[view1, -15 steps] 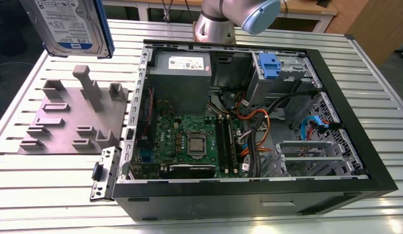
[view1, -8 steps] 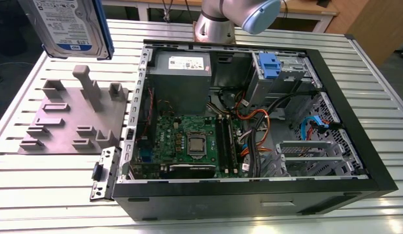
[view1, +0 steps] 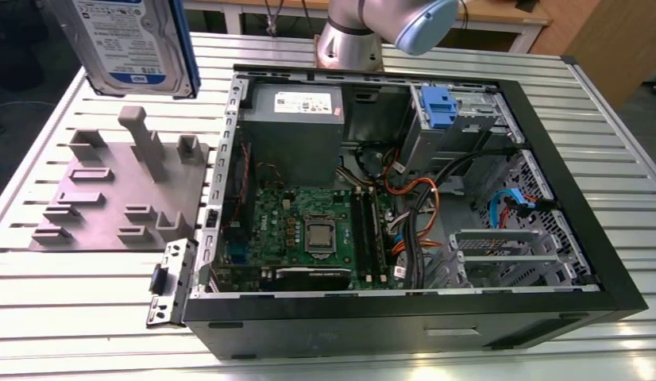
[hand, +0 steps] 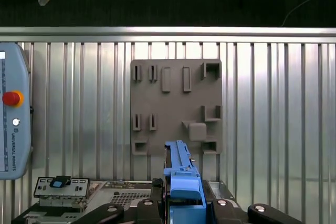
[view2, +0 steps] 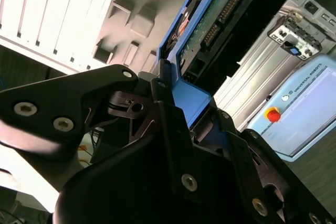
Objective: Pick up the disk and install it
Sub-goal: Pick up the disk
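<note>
The disk (view1: pixel 132 44) hangs high above the table at the exterior view's left, over the grey fixture plate (view1: pixel 116 190). Its white-and-blue label faces the camera and a blue bracket runs along its side. In the second wrist view my gripper (view2: pixel 195 114) is shut on the blue bracket end of the disk (view2: pixel 210 19), whose circuit board shows. The first wrist view looks down the disk (hand: pixel 181 174) edge-on, with the black fingers (hand: pixel 152 205) on either side and the fixture plate (hand: pixel 176 106) beneath.
The open computer case (view1: pixel 413 321) lies on the slatted table at the exterior view's right, with motherboard, cables and a drive bay carrying a blue tab (view1: pixel 439 107). The arm's base (view1: pixel 355 36) stands behind the case. A teach pendant (hand: pixel 13 119) lies beside the plate.
</note>
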Robot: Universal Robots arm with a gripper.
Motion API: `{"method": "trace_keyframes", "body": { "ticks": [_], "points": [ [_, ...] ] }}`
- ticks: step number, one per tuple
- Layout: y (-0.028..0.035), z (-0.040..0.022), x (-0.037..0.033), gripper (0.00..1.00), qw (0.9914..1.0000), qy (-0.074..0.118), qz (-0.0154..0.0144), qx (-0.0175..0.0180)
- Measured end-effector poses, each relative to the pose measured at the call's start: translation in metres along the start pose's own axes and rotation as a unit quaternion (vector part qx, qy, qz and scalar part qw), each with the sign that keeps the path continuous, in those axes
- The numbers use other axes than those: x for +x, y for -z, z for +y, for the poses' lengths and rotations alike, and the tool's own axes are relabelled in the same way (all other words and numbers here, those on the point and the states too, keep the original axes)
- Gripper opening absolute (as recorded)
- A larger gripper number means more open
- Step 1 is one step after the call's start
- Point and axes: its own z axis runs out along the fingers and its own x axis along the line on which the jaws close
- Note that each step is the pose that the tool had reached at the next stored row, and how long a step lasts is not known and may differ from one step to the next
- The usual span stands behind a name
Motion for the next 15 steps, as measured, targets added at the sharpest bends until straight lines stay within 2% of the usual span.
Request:
{"method": "trace_keyframes", "body": {
  "ticks": [4,15],
  "points": [
    [-0.0002,-0.0079,0.0,0.36,1.0,0.0,0.0,0.0],
    [-0.0014,-0.0099,0.0106,0.36,1.0,0.0,0.0,0.0]
  ]
}}
